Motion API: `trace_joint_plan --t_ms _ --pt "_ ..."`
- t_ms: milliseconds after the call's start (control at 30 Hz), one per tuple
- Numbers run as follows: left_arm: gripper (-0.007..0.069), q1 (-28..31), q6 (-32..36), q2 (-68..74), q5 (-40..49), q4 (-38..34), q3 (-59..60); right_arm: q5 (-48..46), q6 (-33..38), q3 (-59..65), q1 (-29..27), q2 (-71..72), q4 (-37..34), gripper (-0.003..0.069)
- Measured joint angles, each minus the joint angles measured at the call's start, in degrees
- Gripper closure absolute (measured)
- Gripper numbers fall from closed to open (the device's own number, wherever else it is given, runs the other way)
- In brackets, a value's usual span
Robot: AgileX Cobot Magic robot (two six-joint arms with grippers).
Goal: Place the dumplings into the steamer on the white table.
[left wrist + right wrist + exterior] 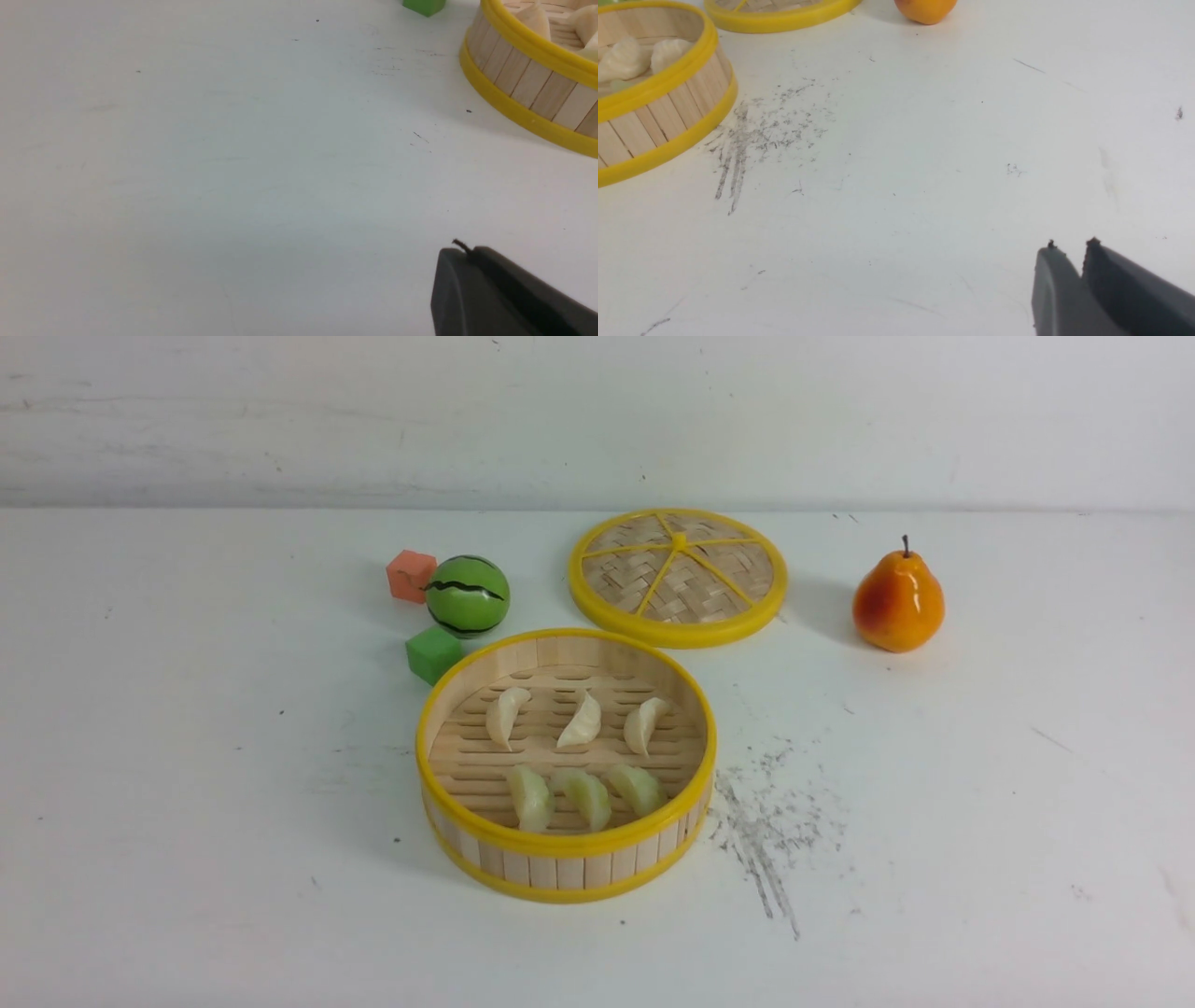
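Front view shows us six dumplings (583, 756) inside the steamer (566, 847) on the table (187, 803), while our left gripper (462, 249) is closed and our right gripper (1071, 247) slightly parted, both empty.

Lighting bright, even, diffuse across all three views; no hard glare on the surface (187, 859). Shadows soft: faint one left of the steamer (566, 868), another to the left of the pear (898, 602), which shows a small highlight near its top. Front view sharp, slight grain, no obvious edge distortion. Both wrist views softer w/ cool tint; left tool (467, 254) and right tool (1071, 252) dark, close to lens, a bit blurred.
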State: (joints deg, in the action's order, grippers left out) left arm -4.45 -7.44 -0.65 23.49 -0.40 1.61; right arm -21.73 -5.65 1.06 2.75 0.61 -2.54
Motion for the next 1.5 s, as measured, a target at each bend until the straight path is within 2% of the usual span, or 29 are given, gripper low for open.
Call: trace_joint_plan --t_ms 1500 --pt "0.0619 0.00 -0.10 0.00 0.00 0.00 0.00 0.00 0.00 0.00 0.00 0.00 0.00 0.0532"
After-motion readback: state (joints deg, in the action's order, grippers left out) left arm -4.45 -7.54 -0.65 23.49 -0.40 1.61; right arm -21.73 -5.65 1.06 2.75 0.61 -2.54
